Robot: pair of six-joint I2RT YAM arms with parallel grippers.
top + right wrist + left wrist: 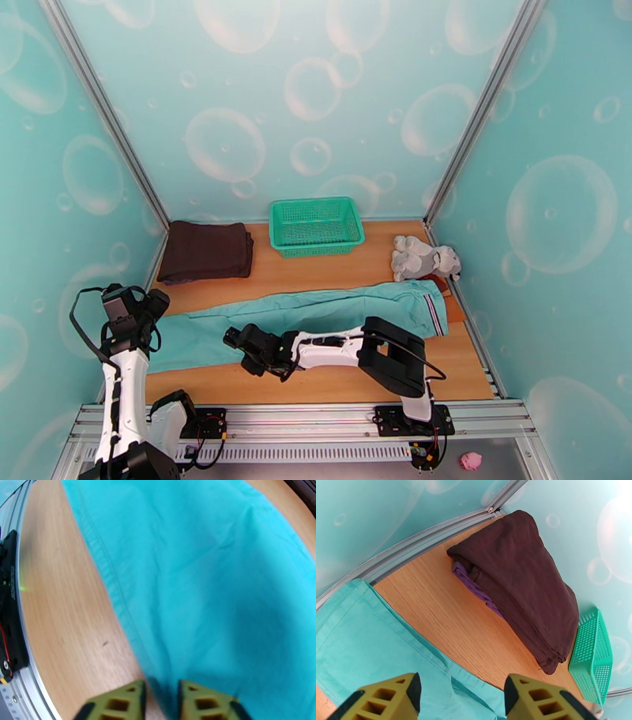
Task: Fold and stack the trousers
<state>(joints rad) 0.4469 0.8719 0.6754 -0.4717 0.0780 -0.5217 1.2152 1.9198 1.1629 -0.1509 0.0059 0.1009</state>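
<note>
Right pincer (161, 687) clamped on trousers (217, 578) near edge, left pincer (462, 685) apart above leg end

The left arm (126, 395) and right arm (332, 351) have white links with black joints and black cables (77, 316) looping alongside. Their black bases (403, 418) carry red wires. The fingers (383, 699) are yellow, trussed, black-faced inside.

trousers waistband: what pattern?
Striped: the waistband of the trousers is white with dark stripes. Clearest in the top external view.
</note>
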